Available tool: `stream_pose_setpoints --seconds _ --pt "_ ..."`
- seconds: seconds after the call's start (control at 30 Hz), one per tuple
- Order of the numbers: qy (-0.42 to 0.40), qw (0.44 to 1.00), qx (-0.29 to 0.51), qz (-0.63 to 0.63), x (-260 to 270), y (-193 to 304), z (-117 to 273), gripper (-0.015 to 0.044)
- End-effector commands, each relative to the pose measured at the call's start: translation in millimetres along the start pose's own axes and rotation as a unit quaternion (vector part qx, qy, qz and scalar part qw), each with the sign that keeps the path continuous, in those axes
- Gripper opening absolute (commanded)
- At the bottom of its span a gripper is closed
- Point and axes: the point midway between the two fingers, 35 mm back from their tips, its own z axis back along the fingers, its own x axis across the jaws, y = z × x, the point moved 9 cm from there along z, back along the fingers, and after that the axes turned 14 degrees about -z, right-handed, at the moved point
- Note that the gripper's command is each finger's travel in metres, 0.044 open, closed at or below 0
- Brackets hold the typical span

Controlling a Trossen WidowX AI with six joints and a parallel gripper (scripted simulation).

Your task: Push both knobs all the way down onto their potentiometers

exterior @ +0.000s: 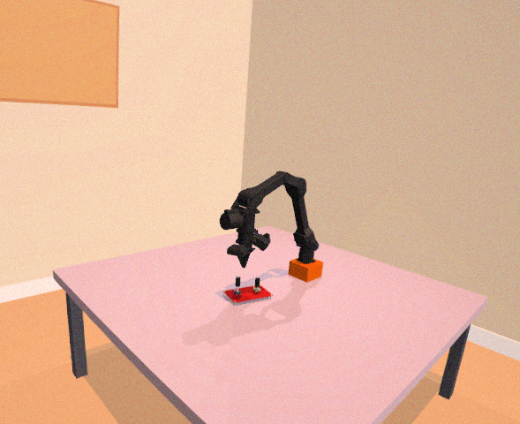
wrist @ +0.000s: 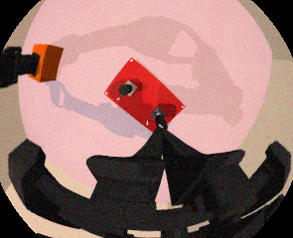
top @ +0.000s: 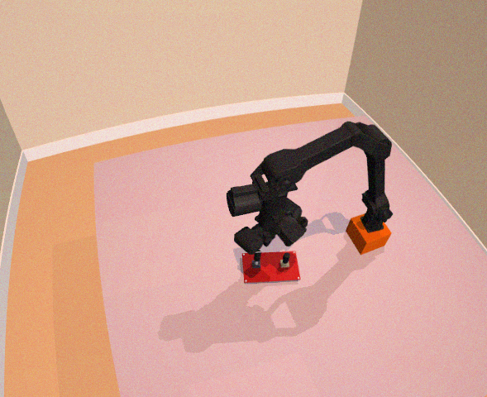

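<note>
A red circuit board lies on the pink table. Two dark knobs stand on it. The left knob looks a little taller than the right knob. My gripper is shut and empty, fingertips together in a point. It hangs straight down a short way above the left knob, not touching it. In the wrist view the tips sit just before that knob.
The arm's orange base block stands on the table to the right of and behind the board. The arm arches over from it. Table edges are far from the board.
</note>
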Motion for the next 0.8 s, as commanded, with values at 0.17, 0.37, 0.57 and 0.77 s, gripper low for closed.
stream_pose_setpoints --seconds 0.17,0.37,0.57,0.77 --pt "-0.005 0.989 0.003 0.148 -6.4 4.0 2.2 0.0000" --pt "-0.008 0.968 0.003 0.250 -10.3 6.6 4.4 0.0000" --pt "-0.011 0.937 0.003 0.349 -14.2 9.1 6.6 0.0000" --pt "-0.012 0.914 0.002 0.406 -16.3 10.6 7.8 0.0000"
